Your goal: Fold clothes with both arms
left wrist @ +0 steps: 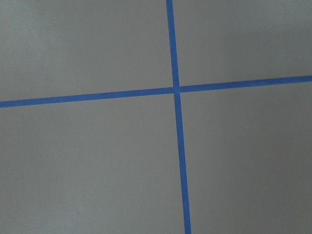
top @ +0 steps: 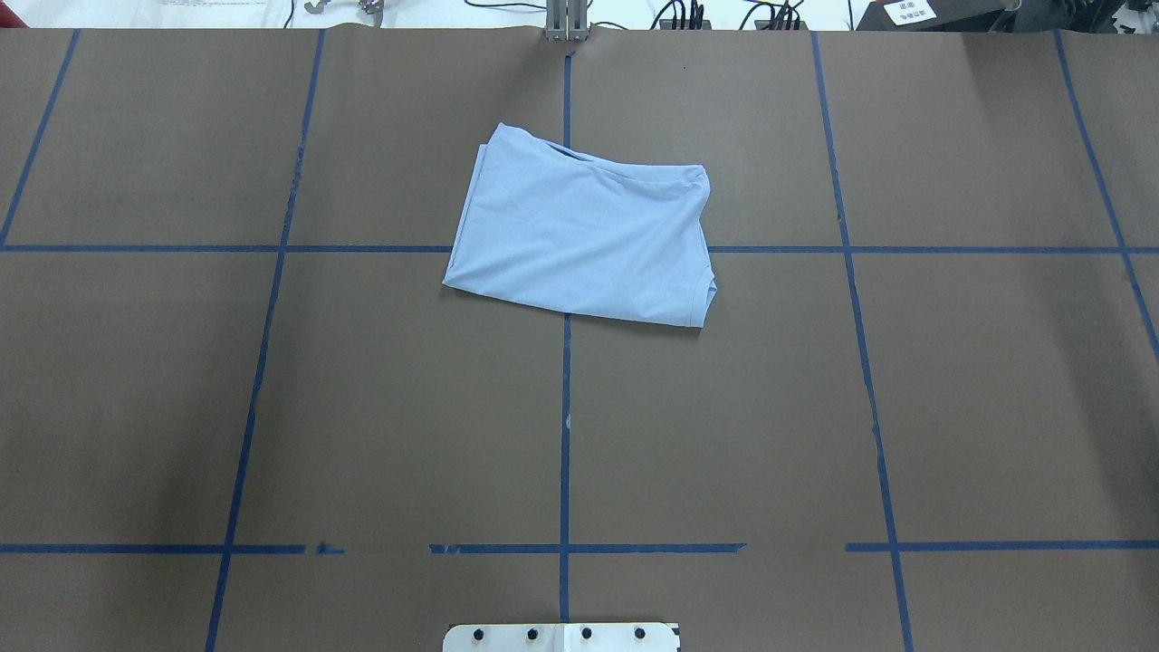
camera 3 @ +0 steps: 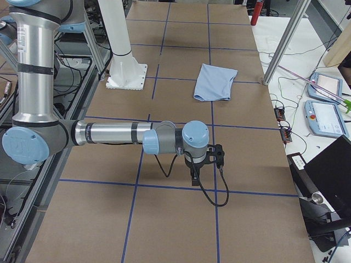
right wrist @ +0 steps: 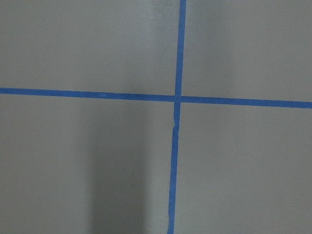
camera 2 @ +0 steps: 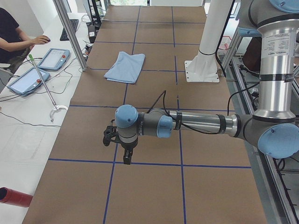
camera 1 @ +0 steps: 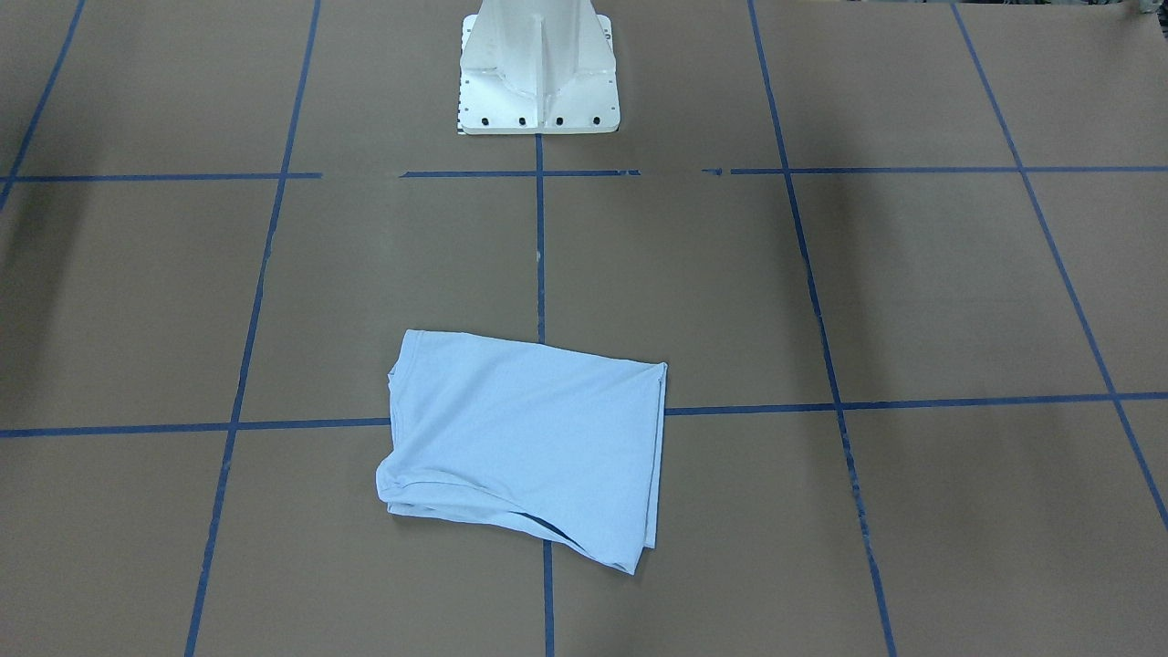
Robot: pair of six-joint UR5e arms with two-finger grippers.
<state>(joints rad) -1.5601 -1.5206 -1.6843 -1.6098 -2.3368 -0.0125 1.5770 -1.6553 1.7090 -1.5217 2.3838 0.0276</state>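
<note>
Toward the far edge of the surface, midway between its two ends, we see the shirt lying flat, folded into a rough rectangle. It covers a crossing of the blue tape lines and sits a little skewed to them. Its layered edges run along the side toward the robot's left.

At the near edge, in the middle, stands the white base, well apart from the shirt.

Over the surface's left end we find the left arm stretched out level, with the left hand pointing down at the surface. We cannot tell whether its fingers are apart or together.

Over the right end the right arm lies out level the same way, with the right hand pointing down. Again we cannot tell how its fingers stand.

Both hands are well apart from the shirt. Each wrist view shows only brown surface and one tape crossing.
</note>
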